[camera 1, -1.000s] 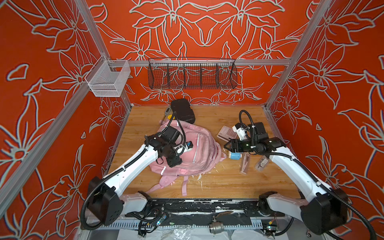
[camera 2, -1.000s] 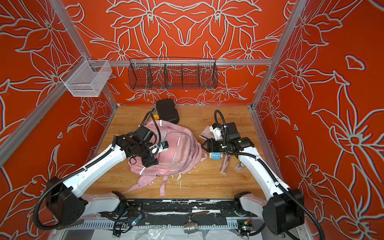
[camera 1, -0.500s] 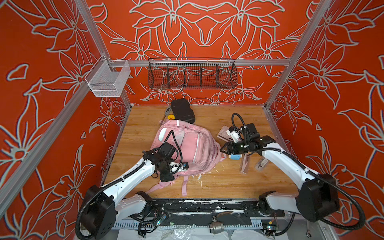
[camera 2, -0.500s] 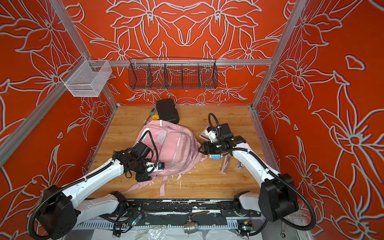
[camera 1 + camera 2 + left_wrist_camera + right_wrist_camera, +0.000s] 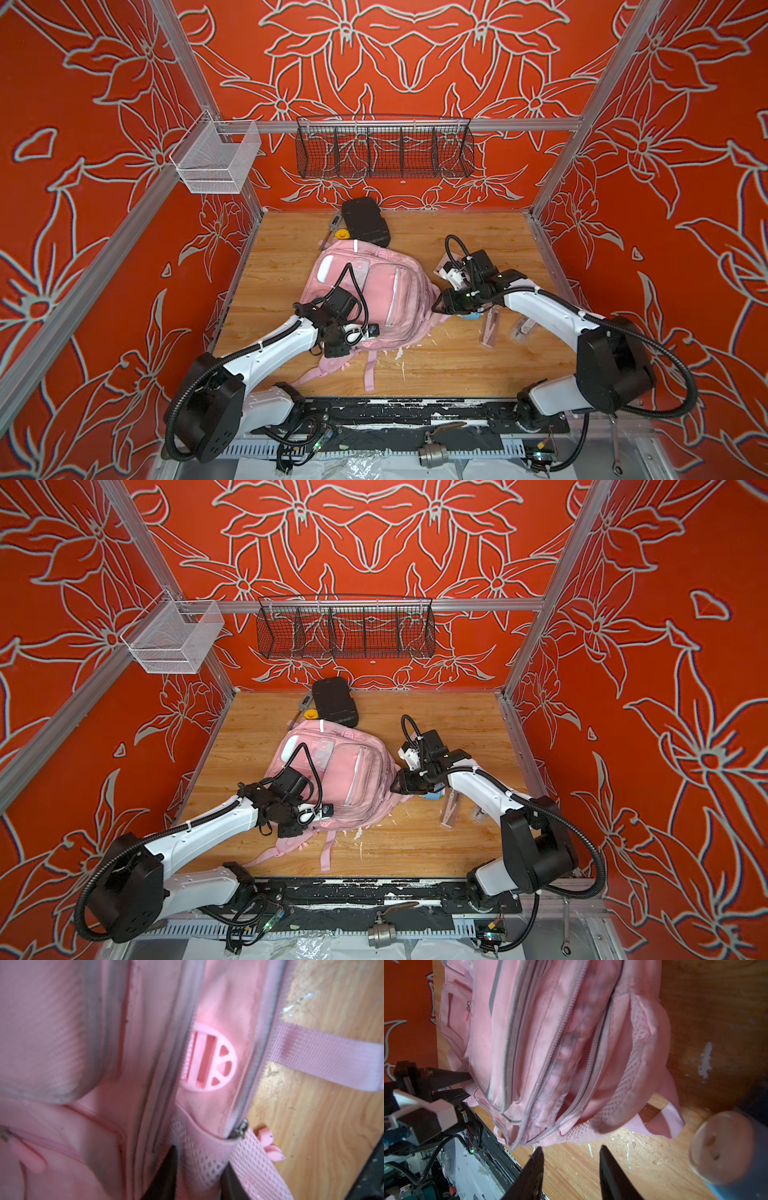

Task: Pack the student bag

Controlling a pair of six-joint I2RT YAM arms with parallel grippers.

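Left gripper (image 5: 200, 1157): jaws pinch the mesh side pocket (image 5: 207, 1172) of the student bag (image 5: 374, 291), probably to anchor it. The bag lies flat on the table (image 5: 436, 374) between both sets of jaws. Right gripper (image 5: 571, 1148): jaws parted and empty over bare wood, just short of the bag's edge, likely lining up for a zip.

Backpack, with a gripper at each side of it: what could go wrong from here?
The left gripper straddles only the thin mesh pocket on the backpack; a pull may stretch it, slip off, or drag everything along. The open right gripper is poised by the backpack's edge with a blue tube close beside it; a sweep could knock that away.
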